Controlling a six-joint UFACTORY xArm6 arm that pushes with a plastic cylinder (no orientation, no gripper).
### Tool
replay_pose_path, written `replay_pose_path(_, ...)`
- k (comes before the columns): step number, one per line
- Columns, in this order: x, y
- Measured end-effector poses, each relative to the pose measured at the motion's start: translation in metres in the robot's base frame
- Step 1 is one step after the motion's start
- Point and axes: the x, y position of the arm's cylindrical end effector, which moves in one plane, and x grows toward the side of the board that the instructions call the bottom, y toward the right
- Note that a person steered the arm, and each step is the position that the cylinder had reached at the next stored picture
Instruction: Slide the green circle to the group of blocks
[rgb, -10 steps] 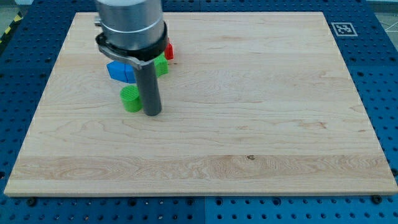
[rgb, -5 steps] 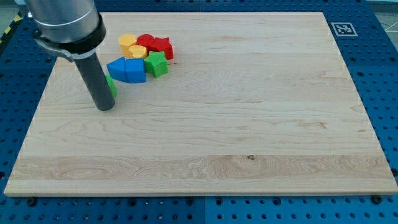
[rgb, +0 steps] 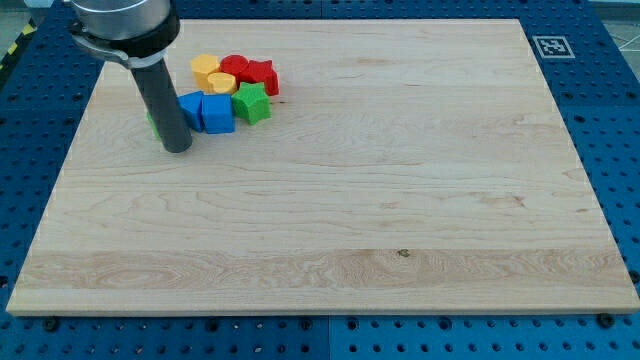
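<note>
My tip (rgb: 177, 148) rests on the board at the upper left, just left of and below the blue blocks (rgb: 208, 111). The green circle (rgb: 152, 122) is almost wholly hidden behind the rod; only a green sliver shows at the rod's left edge. The group lies to the right of the rod: two blue blocks, a green star (rgb: 251, 102), two yellow blocks (rgb: 211, 72) and two red blocks (rgb: 247, 71). Whether the green circle touches the blue blocks is hidden by the rod.
The wooden board (rgb: 400, 200) lies on a blue perforated table. A black-and-white marker tag (rgb: 551, 46) sits at the board's upper right corner. The arm's grey body (rgb: 122, 22) hangs over the upper left corner.
The rod swung left from beside the green circle, then moved up and slightly right. The green circle slid left and up and is now mostly hidden behind the rod, near the blue blocks.
</note>
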Motion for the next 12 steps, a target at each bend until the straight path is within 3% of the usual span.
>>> replay_pose_path(7,-0.021,0.006)
replay_pose_path(9,-0.021,-0.041)
replay_pose_path(12,-0.046,-0.045)
